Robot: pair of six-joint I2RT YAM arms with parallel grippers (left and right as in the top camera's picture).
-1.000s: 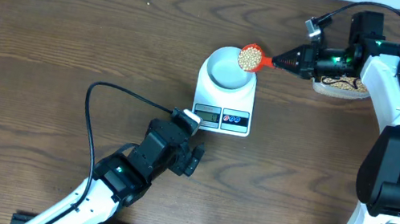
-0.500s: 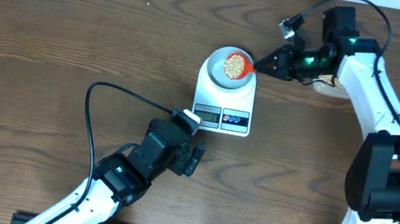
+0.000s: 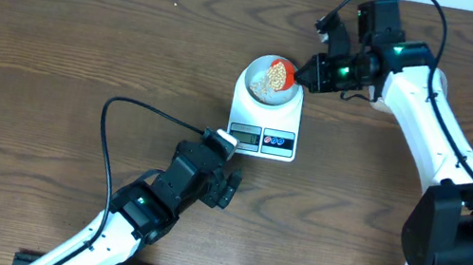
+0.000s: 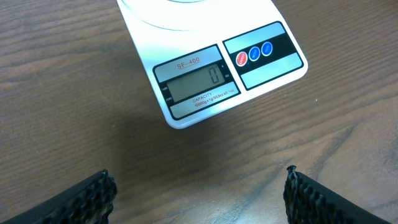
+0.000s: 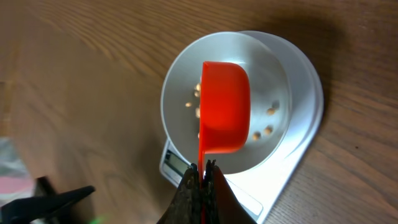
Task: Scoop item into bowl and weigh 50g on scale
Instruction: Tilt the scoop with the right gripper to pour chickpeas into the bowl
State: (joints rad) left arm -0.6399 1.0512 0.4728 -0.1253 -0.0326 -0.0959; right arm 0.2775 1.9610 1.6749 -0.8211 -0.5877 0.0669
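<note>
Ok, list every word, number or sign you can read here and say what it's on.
"SF-400": printed on the scale, just above its LCD display.
"0": the reading shown on the LCD display.
Fine print under the display: starts "CAPACITY", the rest is too small to read.
Marks on the red and blue buttons: too small to read.
Overhead and right wrist views: nothing legible.

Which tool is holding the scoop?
The right tool, shut on the red scoop tipped over the bowl; the left tool hangs open and empty by the scale.
</note>
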